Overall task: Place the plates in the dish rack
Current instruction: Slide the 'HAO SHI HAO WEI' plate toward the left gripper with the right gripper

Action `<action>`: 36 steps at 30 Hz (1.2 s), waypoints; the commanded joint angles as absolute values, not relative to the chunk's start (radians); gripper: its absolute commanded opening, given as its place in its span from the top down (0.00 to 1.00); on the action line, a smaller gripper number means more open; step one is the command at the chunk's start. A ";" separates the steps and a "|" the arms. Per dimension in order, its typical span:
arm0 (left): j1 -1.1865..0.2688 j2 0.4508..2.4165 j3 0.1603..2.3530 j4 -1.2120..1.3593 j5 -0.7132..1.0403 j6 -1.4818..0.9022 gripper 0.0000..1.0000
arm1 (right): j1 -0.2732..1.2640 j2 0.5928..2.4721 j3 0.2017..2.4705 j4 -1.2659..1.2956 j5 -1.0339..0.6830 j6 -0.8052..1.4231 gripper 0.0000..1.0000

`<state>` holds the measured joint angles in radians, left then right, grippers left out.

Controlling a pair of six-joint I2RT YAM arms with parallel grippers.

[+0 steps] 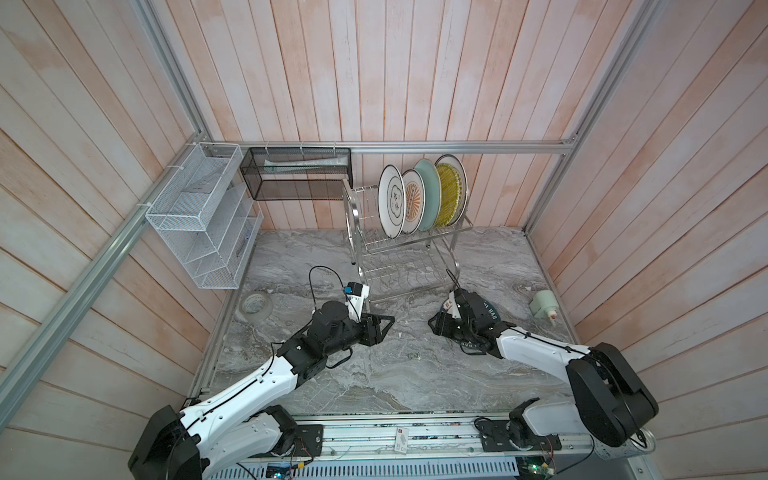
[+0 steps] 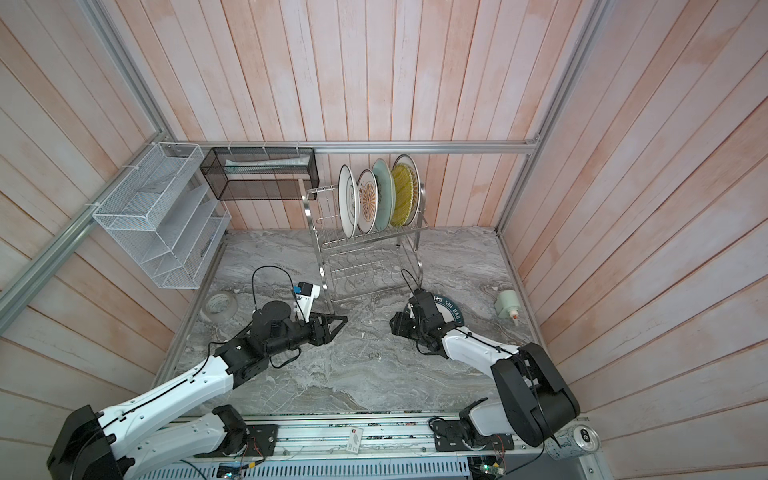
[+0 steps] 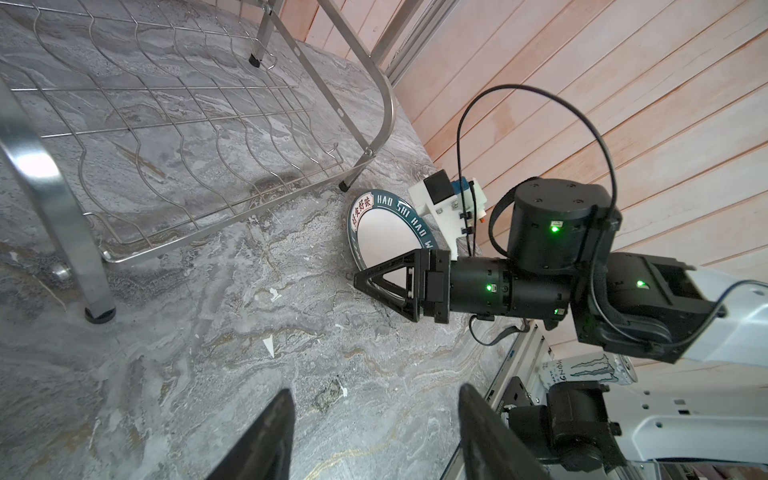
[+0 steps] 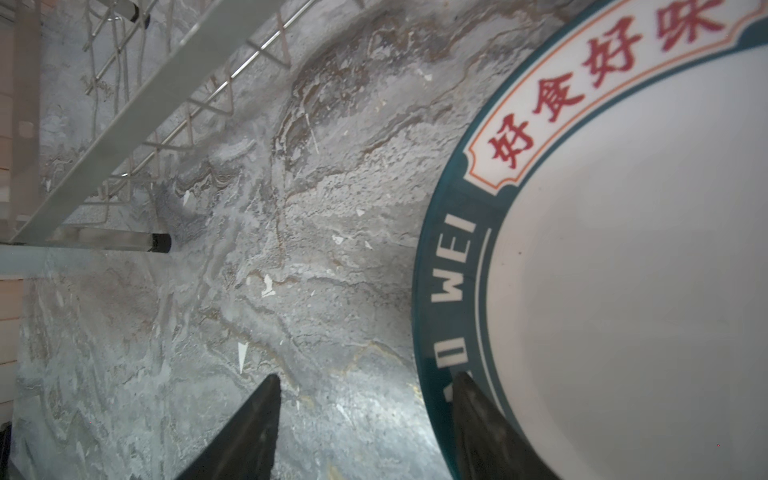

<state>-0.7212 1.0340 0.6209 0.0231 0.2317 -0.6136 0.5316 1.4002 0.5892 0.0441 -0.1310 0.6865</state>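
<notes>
Clock: we read it over the table [image 1: 374,374] in both top views, with 12 at the back wall.
Rack: we see the rack [image 1: 352,232] [image 2: 314,241] standing on the table at 12, near the back wall.
Upper tier: five plates stand on edge between the prongs. From 9 toward 3 they are the cloud plate [image 1: 392,206], the sunburst plate [image 1: 413,208], the green plate [image 1: 431,187], the yellow plate [image 1: 449,195] and a white plate [image 1: 459,170] mostly hidden behind it.
Lettered plate: the lettered plate [image 1: 492,311] [image 2: 451,307] [image 3: 386,237] [image 4: 623,291] lies flat on the table toward 3, at the rack's 5 and just beside its front foot. In both top views the right arm covers much of it.
Right fingers: the right fingers [image 4: 478,424] [image 1: 438,324] are apart and point toward 9. In the right wrist view one lies over the plate's dark-green rim and the other over bare table. We cannot tell whether either touches.
Left fingers: the left fingers [image 3: 257,436] [image 1: 376,328] are apart with nothing between them. They sit over bare table near the centre, pointing toward 3.
Between arms: we see the two sets of fingers facing each other, well apart.
Tape roll: the tape roll [image 1: 255,305] lies at 9, near the table's edge.
Bottle: a pale green bottle [image 1: 542,305] lies at 3, beyond the lettered plate.
</notes>
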 commanded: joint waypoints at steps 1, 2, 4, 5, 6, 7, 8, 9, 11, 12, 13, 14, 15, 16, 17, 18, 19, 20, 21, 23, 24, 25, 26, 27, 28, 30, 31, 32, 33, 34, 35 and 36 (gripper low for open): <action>-0.725 1.035 0.639 0.040 0.247 -0.612 0.36 | 0.575 1.439 0.621 0.073 -0.129 0.727 0.34; -0.725 1.035 0.638 0.040 0.245 -0.611 0.36 | 0.590 1.451 0.626 0.081 -0.130 0.734 0.34; -0.726 1.037 0.639 0.038 0.244 -0.612 0.36 | 0.620 1.472 0.638 0.094 -0.130 0.746 0.34; -0.725 1.036 0.639 0.038 0.245 -0.613 0.36 | 0.635 1.482 0.643 0.099 -0.129 0.753 0.34; -0.725 1.034 0.639 0.038 0.244 -0.614 0.36 | 0.649 1.491 0.647 0.104 -0.129 0.758 0.34; -0.726 1.034 0.638 0.037 0.245 -0.613 0.36 | 0.663 1.498 0.652 0.108 -0.128 0.765 0.34; -0.725 1.032 0.638 0.037 0.243 -0.614 0.36 | 0.675 1.503 0.655 0.113 -0.127 0.772 0.34; -0.726 1.032 0.639 0.035 0.244 -0.614 0.36 | 0.686 1.505 0.655 0.119 -0.127 0.779 0.34; -0.725 1.031 0.637 0.035 0.240 -0.614 0.36 | 0.707 1.510 0.660 0.128 -0.125 0.792 0.34; -0.726 1.029 0.636 0.034 0.241 -0.613 0.36 | 0.716 1.509 0.660 0.132 -0.125 0.797 0.34; -0.726 1.030 0.635 0.034 0.240 -0.613 0.36 | 0.726 1.508 0.661 0.136 -0.124 0.801 0.34; -0.725 1.029 0.634 0.034 0.238 -0.615 0.36 | 0.736 1.506 0.664 0.139 -0.124 0.809 0.34; -0.725 1.029 0.633 0.034 0.238 -0.615 0.36 | 0.744 1.505 0.667 0.142 -0.122 0.813 0.34; -0.725 1.031 0.631 0.034 0.238 -0.615 0.36 | 0.754 1.504 0.670 0.146 -0.123 0.820 0.34; -0.726 1.030 0.629 0.035 0.235 -0.615 0.36 | 0.765 1.505 0.674 0.153 -0.124 0.827 0.34; -0.726 1.029 0.630 0.035 0.236 -0.617 0.36 | 0.773 1.506 0.676 0.159 -0.126 0.834 0.34; -0.726 1.030 0.628 0.037 0.235 -0.617 0.36 | 0.785 1.509 0.681 0.166 -0.128 0.845 0.34; -0.725 1.030 0.628 0.036 0.235 -0.618 0.36 | 0.799 1.514 0.687 0.172 -0.126 0.856 0.34; -0.726 1.030 0.628 0.037 0.235 -0.618 0.36 | 0.811 1.520 0.691 0.180 -0.123 0.865 0.34; -0.725 1.030 0.627 0.036 0.235 -0.618 0.36 | 0.842 1.539 0.704 0.197 -0.115 0.885 0.34; -0.726 1.030 0.626 0.035 0.235 -0.618 0.36 | 0.853 1.549 0.710 0.205 -0.116 0.889 0.34; -0.726 1.029 0.627 0.034 0.235 -0.617 0.36 | 0.866 1.563 0.719 0.205 -0.116 0.890 0.34; -0.726 1.028 0.627 0.032 0.235 -0.618 0.36 | 0.874 1.573 0.729 0.199 -0.111 0.888 0.34; -0.726 1.026 0.625 0.031 0.236 -0.618 0.36 | 0.877 1.575 0.733 0.197 -0.105 0.888 0.35; -0.726 1.024 0.624 0.029 0.235 -0.618 0.36 | 0.877 1.570 0.730 0.200 -0.100 0.887 0.34; -0.725 1.015 0.624 0.020 0.232 -0.618 0.36 | 0.876 1.552 0.728 0.197 -0.087 0.882 0.35; -0.726 1.011 0.622 0.017 0.228 -0.618 0.36 | 0.876 1.541 0.730 0.185 -0.082 0.875 0.35; -0.726 1.006 0.620 0.015 0.225 -0.618 0.36 | 0.877 1.527 0.733 0.172 -0.076 0.868 0.35; -0.725 1.003 0.618 0.016 0.221 -0.618 0.36 | 0.876 1.517 0.733 0.163 -0.069 0.863 0.35; -0.726 1.002 0.615 0.018 0.216 -0.621 0.36 | 0.876 1.499 0.732 0.150 -0.059 0.854 0.35; -0.725 1.003 0.613 0.022 0.212 -0.623 0.36 | 0.876 1.477 0.728 0.140 -0.044 0.850 0.35; -0.726 1.006 0.612 0.026 0.208 -0.626 0.36 | 0.876 1.458 0.724 0.126 -0.029 0.845 0.35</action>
<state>-0.7212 1.0172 0.6209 0.0219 0.2268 -0.6174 0.8757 1.5204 0.7097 0.1608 -0.0849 0.8642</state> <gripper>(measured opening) 0.637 0.654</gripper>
